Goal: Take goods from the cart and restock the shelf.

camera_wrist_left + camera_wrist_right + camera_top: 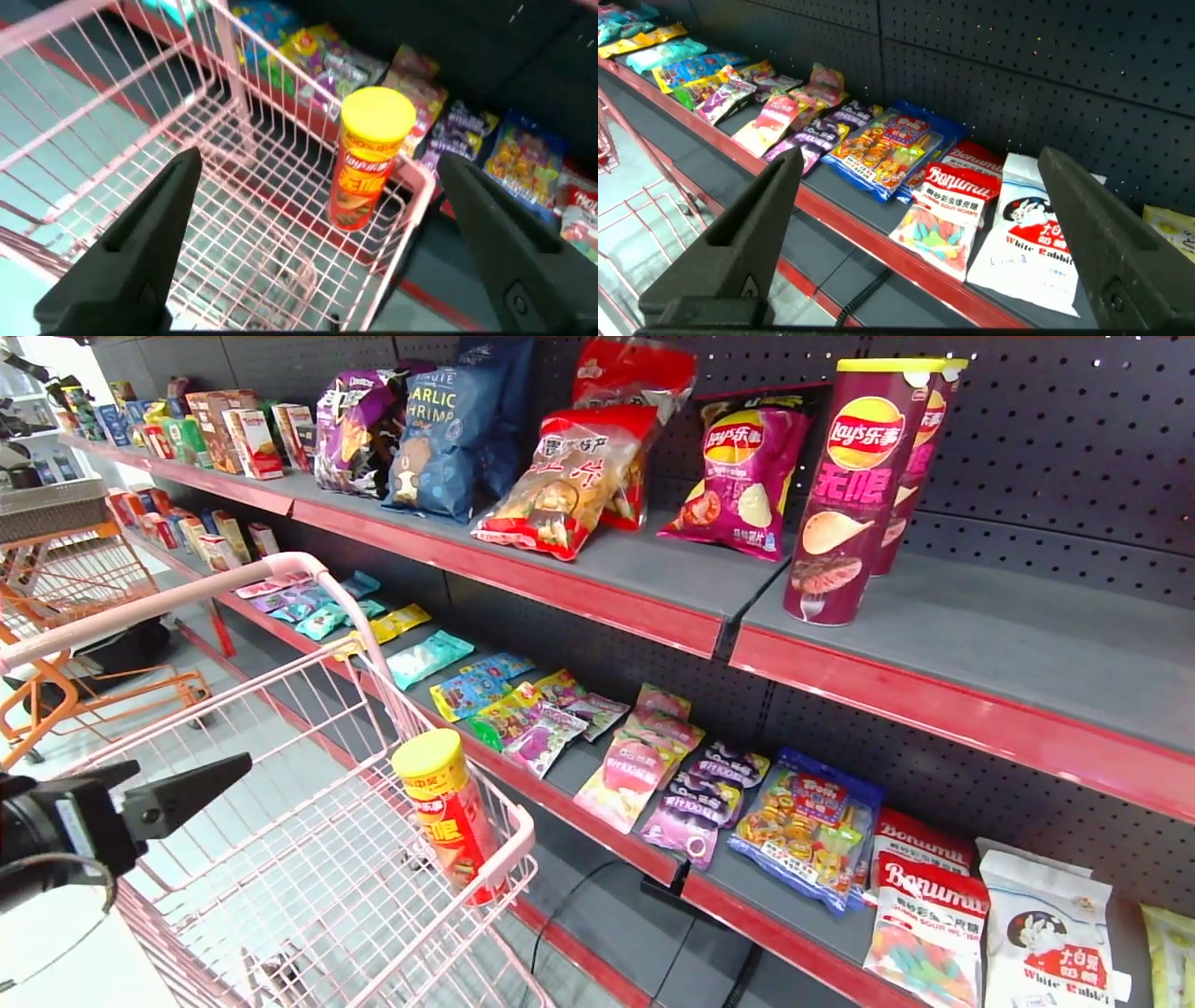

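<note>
- You have one chip can to move. It has a yellow lid and a red body, and it stands upright inside the pink cart, in the basket corner nearest the shelf, at 7 o'clock from the middle of the head view.
- Your left claw hangs over the cart basket at 8 o'clock. Its two fingers are spread wide with nothing between them, and the can stands apart from both.
- Your right claw is spread just as wide and holds nothing. It faces the candy bags on the lower shelf.
- On the upper shelf, at 2 o'clock, count two purple cans, both upright, one close behind the other.
- At 1 o'clock, one purple chip bag leans on the back panel.
- At 12 o'clock there are two red snack bags, one behind the other, and at 11 o'clock two blue bags, arranged the same way.
- On the lower shelf at 4 o'clock, count two blue-edged bags of mixed sweets, two red-and-white candy bags that overlap, and two white bags just beside them.
- There are two carts in all. The second is an orange cart at 9 o'clock, beyond the pink one.
</note>
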`<state>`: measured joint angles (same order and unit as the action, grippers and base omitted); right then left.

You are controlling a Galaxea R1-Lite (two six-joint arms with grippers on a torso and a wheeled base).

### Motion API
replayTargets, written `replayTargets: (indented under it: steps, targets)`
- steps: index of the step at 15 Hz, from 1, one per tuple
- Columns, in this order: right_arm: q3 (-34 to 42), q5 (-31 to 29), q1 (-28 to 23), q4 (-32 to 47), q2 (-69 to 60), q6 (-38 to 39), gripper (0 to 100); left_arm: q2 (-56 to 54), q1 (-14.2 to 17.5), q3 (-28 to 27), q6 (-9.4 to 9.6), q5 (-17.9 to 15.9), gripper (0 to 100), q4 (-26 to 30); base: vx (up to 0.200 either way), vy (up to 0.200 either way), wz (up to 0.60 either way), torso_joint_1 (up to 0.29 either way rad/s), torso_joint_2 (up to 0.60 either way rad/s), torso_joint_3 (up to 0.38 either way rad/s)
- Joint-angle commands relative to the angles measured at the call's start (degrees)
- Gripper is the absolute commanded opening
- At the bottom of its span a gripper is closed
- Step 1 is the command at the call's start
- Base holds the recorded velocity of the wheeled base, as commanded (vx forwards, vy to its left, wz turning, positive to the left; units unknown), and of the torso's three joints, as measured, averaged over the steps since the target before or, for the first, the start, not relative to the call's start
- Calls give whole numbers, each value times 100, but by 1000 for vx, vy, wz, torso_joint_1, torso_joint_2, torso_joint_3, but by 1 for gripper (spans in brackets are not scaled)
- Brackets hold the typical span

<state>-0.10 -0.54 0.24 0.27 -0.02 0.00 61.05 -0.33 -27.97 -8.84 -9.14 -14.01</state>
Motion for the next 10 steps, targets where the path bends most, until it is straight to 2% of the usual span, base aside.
replayTargets:
  steps: [1,3,5,6,7,9,10]
  targets:
    - [1,1,2,0,2,0,100,900,-2,54,-4,-35,100,-216,0,0,0,0,0,0]
    - [1,1,2,0,2,0,100,1199,-11,125,-4,-35,100,-559,0,0,0,0,0,0]
    - [1,1,2,0,2,0,100,1445,-29,169,5,-176,100,-726,0,0,0,0,0,0]
    - [1,1,2,0,2,0,100,1612,-46,160,22,-510,100,-788,0,0,0,0,0,0]
    - [1,10,2,0,2,0,100,1752,-46,160,137,-729,100,-788,0,0,0,0,0,0]
    - [1,10,2,0,2,-9,100,2130,-46,230,515,-826,100,-937,0,0,0,0,0,0]
    - [1,10,2,0,2,-9,100,2236,-64,248,550,-835,100,-1043,0,0,0,0,0,0]
